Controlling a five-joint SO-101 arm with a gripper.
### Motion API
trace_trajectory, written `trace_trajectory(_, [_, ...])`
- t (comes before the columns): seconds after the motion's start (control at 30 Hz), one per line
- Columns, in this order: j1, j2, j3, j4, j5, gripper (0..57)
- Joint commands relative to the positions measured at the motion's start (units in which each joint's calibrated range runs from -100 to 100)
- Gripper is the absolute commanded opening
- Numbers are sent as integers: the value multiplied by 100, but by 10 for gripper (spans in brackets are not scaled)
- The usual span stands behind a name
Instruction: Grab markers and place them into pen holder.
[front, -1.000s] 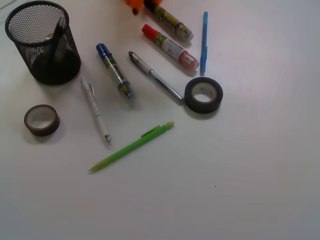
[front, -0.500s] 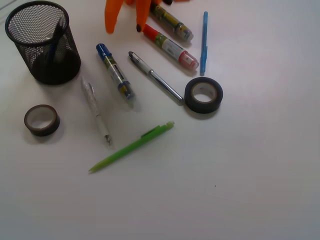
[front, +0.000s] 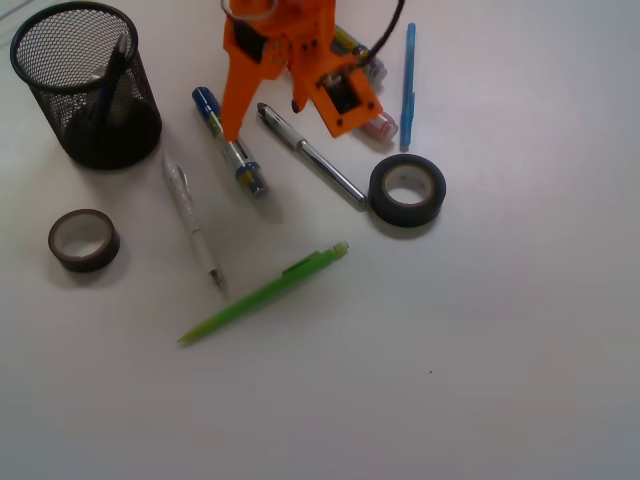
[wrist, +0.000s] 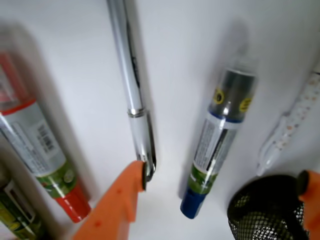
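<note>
Desk (front: 500, 350): plain white, matte, faint pink cast toward the upper edge in the front view. Nothing of the room shows past it.

My claw (front: 262, 122) hangs over the upper middle of the desk, its two orange prongs spread wide. One tip is down beside the blue-ended marker (front: 229, 141), the other by the cap end of the silver pen (front: 312, 156). It grips nothing.

Red-ended marker (wrist: 37, 150) lies partly under my body in the front view; only its pinkish cap shows there. Dark and yellow marker (front: 358, 52) lies just beyond it, mostly hidden too.

Pen holder (front: 88, 85): black mesh, upright at the upper left corner, close to the blue-ended marker, with something dark already standing inside.

Writing: in the wrist view the blue-ended marker (wrist: 216, 142) bears a white label with fine print, too blurred to read, and round yellow marks under its clear cap. The red-ended marker has a similar printed label, also unreadable.

Others: white pen (front: 191, 221), green pencil (front: 264, 293), slim blue pen (front: 408, 85), two tape rolls (front: 407, 190) (front: 84, 240).
</note>
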Motion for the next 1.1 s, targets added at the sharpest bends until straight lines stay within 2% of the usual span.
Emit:
trace_trajectory(0.0, [-110,349,-612,105,-151,336])
trace_trajectory(0.57, [525,1207,-667,-875,-132,336])
trace_trajectory(1.07, [495,1946,-667,-1199,-142,328])
